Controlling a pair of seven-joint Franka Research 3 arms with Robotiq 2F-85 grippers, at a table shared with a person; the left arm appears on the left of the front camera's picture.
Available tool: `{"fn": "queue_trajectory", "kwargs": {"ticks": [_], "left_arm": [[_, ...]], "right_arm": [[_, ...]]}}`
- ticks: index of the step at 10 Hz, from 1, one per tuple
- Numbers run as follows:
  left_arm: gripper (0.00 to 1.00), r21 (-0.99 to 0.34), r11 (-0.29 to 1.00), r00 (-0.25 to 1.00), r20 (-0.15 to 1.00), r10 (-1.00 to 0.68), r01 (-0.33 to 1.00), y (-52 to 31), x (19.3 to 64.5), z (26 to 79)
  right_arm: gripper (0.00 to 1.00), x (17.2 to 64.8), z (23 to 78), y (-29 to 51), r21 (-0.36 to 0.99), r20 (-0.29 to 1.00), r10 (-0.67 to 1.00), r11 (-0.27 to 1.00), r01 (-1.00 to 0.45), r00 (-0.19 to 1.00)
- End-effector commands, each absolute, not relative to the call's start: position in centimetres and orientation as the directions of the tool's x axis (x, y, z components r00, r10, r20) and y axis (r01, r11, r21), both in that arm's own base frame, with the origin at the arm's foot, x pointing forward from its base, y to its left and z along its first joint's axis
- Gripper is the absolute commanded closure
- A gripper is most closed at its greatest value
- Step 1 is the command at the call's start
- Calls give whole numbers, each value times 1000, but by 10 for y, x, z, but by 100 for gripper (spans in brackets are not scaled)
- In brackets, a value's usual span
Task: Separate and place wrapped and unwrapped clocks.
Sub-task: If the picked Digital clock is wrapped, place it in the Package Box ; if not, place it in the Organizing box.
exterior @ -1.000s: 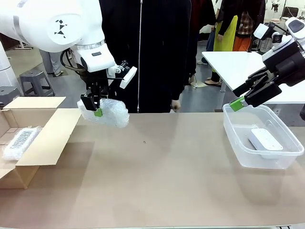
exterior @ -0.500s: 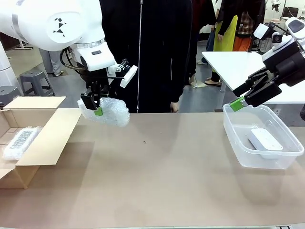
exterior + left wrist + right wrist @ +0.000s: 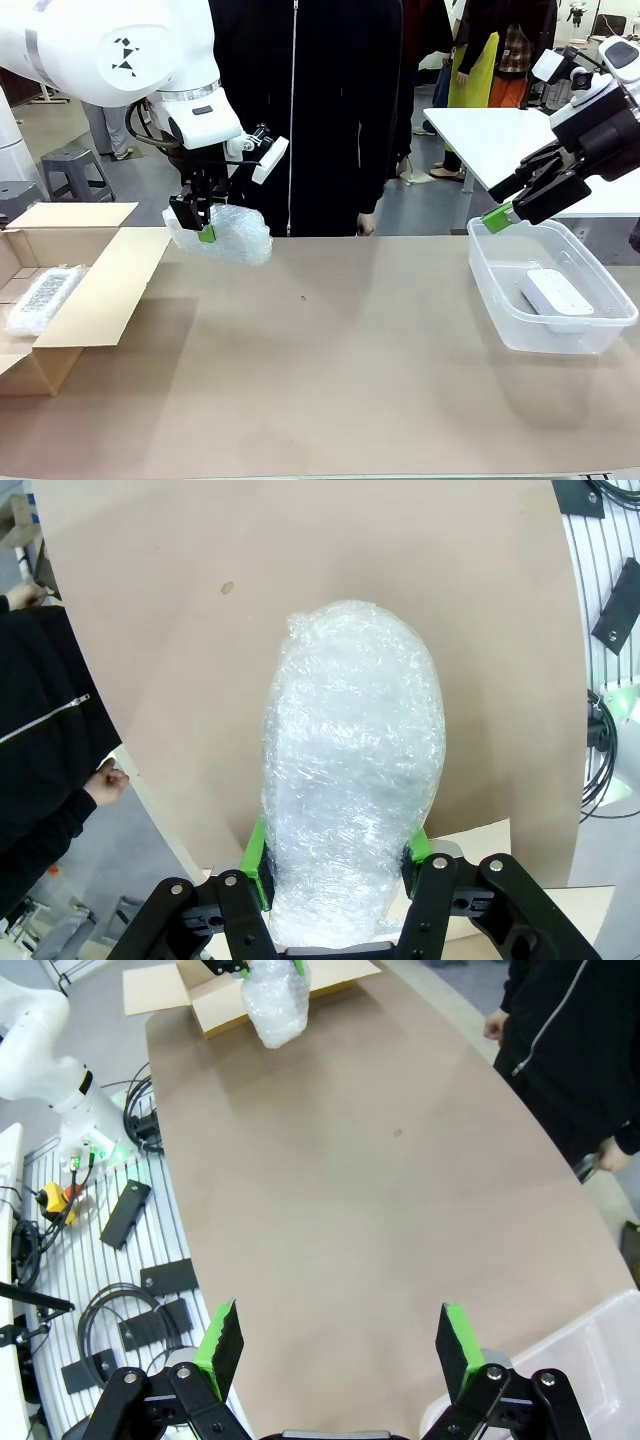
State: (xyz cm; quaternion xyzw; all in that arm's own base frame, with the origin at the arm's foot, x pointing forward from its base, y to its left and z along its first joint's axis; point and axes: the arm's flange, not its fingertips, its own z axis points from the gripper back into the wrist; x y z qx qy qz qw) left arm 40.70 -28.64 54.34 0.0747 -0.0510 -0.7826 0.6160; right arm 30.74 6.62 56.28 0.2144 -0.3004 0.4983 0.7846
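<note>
With one wrapped clock [image 3: 42, 297] already lying in the cardboard box [image 3: 100, 290], the left gripper [image 3: 196, 222], clamped tight on the second wrapped clock [image 3: 222, 235], should carry it clear over the flap before letting go, while the right gripper [image 3: 516, 200] hangs wide open and empty above the clear bin [image 3: 490, 290] holding the bare clock [image 3: 556, 291].

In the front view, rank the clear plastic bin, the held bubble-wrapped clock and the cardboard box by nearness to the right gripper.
1. Clear plastic bin, just below the right gripper.
2. Held bubble-wrapped clock, across the table, in the left gripper.
3. Cardboard box, far left edge.
</note>
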Motion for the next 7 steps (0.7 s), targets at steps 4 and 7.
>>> {"fn": "queue_trajectory", "kwargs": {"ticks": [4,7], "left_arm": [[44,172,-236,-230,-54,-972,956,-286,407,543],[44,234,171,190,-61,-980,957,-221,415,622]], "right_arm": [[0,310,562,68,54,702,637,398,-916,318],[0,310,562,68,54,702,637,398,-916,318]]}}
